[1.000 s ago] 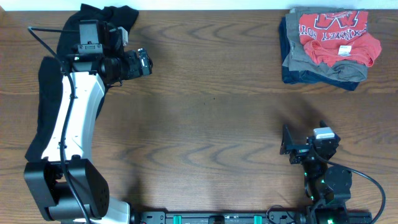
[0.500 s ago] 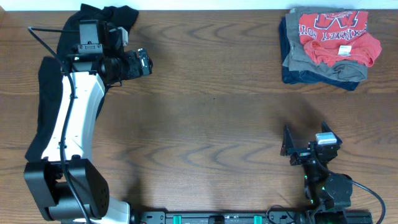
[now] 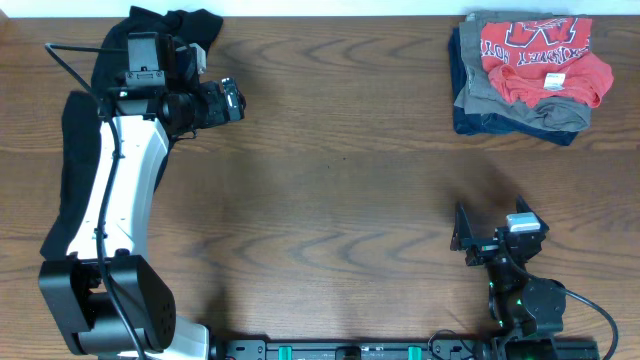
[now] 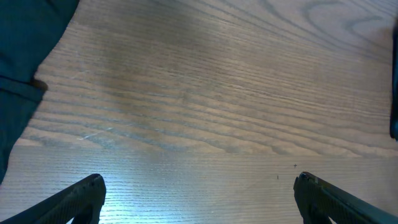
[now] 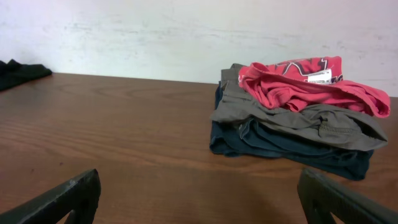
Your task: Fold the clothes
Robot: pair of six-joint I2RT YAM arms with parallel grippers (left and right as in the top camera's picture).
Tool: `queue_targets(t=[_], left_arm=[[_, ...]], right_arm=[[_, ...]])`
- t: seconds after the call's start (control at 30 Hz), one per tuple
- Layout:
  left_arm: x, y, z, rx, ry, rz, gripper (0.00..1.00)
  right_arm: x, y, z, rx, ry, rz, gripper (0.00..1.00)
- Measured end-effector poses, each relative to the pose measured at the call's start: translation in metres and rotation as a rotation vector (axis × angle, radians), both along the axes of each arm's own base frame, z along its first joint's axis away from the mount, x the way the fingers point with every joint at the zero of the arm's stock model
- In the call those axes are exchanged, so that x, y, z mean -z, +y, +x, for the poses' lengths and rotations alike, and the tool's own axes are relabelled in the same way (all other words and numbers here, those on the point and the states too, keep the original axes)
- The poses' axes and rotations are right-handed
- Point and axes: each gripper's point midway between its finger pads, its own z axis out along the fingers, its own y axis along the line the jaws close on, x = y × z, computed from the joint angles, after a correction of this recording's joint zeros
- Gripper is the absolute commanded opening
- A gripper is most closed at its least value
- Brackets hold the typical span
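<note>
From above, the coral-red T-shirt point(image 3: 545, 55) is lying crumpled at the far right corner of the bench point(image 3: 340, 200), its lettering facing up. It is resting on top of a grey garment point(image 3: 478, 85), and a dark blue garment point(image 3: 505, 124) is lying under both. The black garment point(image 3: 72, 150) is stretching along the far left side of the bench, and the left arm is covering part of it. The left hand point(image 3: 230, 99) is hovering just beside the upper end of this garment, over bare wood. The right hand point(image 3: 488, 225) is staying near the front edge, well apart from the pile, with its fingers spread.

In the left wrist view, the two fingers of the left hand point(image 4: 196, 190) are standing far apart at the lower corners and are holding nothing. Bare bench point(image 4: 217, 93) is filling the space between them, and the black garment point(image 4: 25, 50) is showing at the left edge.

In the right wrist view, the right hand point(image 5: 199, 190) is also standing wide apart and empty. It is looking toward the coral-red T-shirt point(image 5: 298, 87), which is sitting on the grey garment point(image 5: 292, 118) and the dark blue garment point(image 5: 280, 146), in front of a white wall point(image 5: 186, 31). The black garment point(image 5: 18, 70) is showing far on the left.
</note>
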Motion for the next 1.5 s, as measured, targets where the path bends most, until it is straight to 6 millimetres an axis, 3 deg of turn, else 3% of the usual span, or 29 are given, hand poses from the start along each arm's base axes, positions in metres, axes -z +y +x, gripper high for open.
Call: queue_targets(t=[0.6, 0.77, 0.9, 1.1, 1.2, 1.4, 1.5], left_arm=[[0.0, 0.0, 0.0, 0.0, -0.001, 0.001, 0.98], [-0.012, 0.003, -0.008, -0.011, -0.011, 0.016, 0.98], [-0.052, 0.003, -0.026, -0.015, -0.102, 0.025, 0.98], [-0.138, 0.007, -0.061, -0.002, -0.441, 0.102, 0.98], [-0.154, 0.007, -0.091, 0.028, -0.574, 0.157, 0.98], [-0.133, 0.009, -0.124, 0.03, -0.774, 0.217, 0.98], [-0.111, 0.01, -0.135, 0.02, -0.851, 0.23, 0.98]], right_arm=[[0.0, 0.0, 0.0, 0.0, 0.0, 0.0, 0.99], [0.0, 0.0, 0.0, 0.0, 0.0, 0.0, 0.99], [0.0, 0.0, 0.0, 0.0, -0.001, 0.0, 0.99], [0.0, 0.0, 0.0, 0.0, -0.001, 0.0, 0.99], [0.0, 0.0, 0.0, 0.0, -0.001, 0.0, 0.99], [0.0, 0.0, 0.0, 0.0, -0.001, 0.0, 0.99], [0.0, 0.0, 0.0, 0.0, -0.001, 0.0, 0.99]])
